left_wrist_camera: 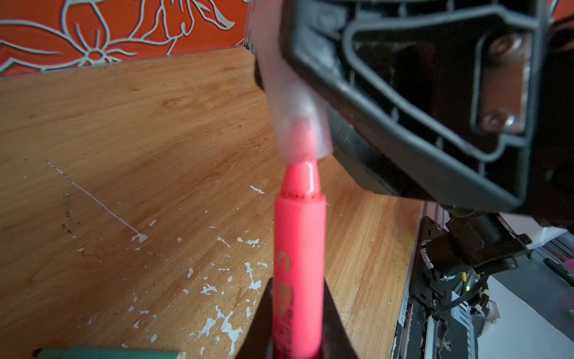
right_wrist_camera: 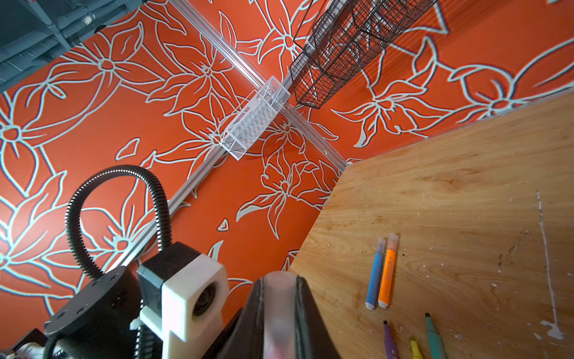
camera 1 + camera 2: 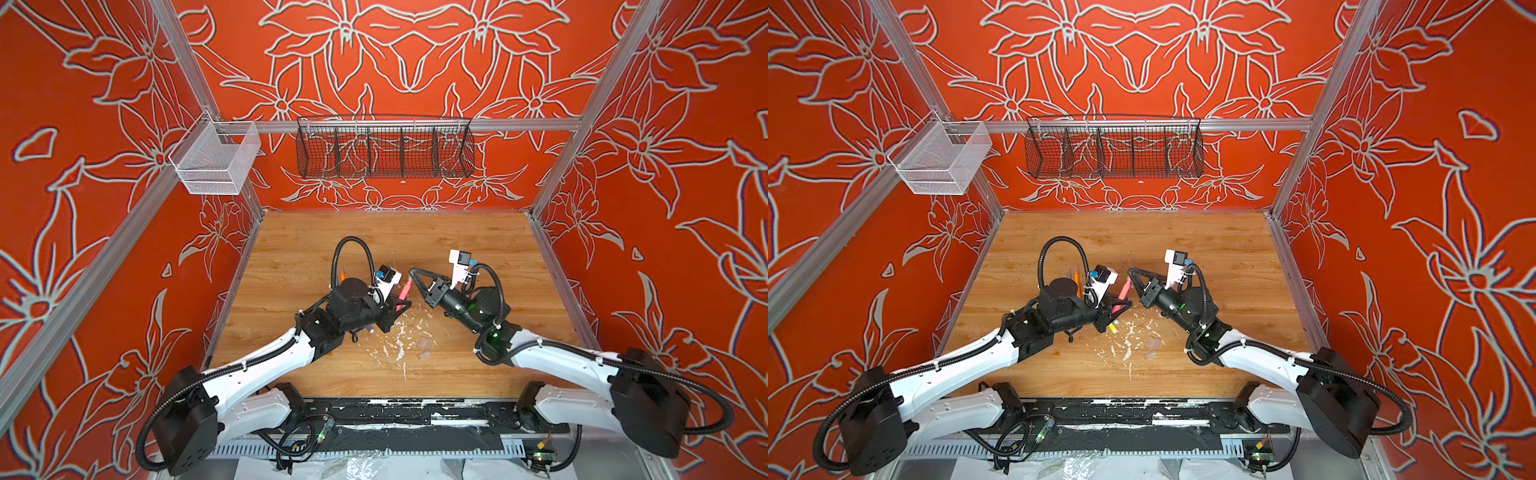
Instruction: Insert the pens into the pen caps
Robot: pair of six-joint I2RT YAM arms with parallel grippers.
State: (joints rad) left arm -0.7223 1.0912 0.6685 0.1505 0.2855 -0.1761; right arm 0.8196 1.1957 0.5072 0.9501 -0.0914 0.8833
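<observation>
Left claw (image 3: 398, 308) is clamped tight on the pink pen (image 1: 299, 242), gripping low on the barrel with the tip poking out toward the right claw (image 2: 279, 281), which is pinched shut on a clear cap (image 1: 299, 133). They meet in the air over the middle of the table (image 3: 457, 249). The pen's nose is right at the cap's mouth, maybe just inside; the left wrist view is too blurry up there to tell how deep.

What I'd worry about: the cap looks tilted off the pen's line in that view. Push like that and I reckon the rim catches on the barrel's shoulder. Then either the cap twists in the pinch or the pen slides back through the grip. A slick little cap popping loose would drop among the white flecks (image 3: 399, 332) and spare caps (image 3: 424, 345) below, where it's a pain to spot.

Room-wise it's fine. Open wood runs toward the back wall (image 3: 395, 199), the side rail (image 3: 557, 282) is well apart from both claws, and the black wire basket (image 3: 384, 149) hangs way up out of the way.

The tight bit is under the left arm. The purple pen (image 2: 389, 342), yellow pen (image 2: 414, 349) and green pen (image 2: 435, 335) lie uncapped near it, with the capped blue pen (image 2: 374, 276) and orange pen (image 2: 388, 273) side by side further back. Dropping that wrist could sweep them, so I'd keep the push level.
</observation>
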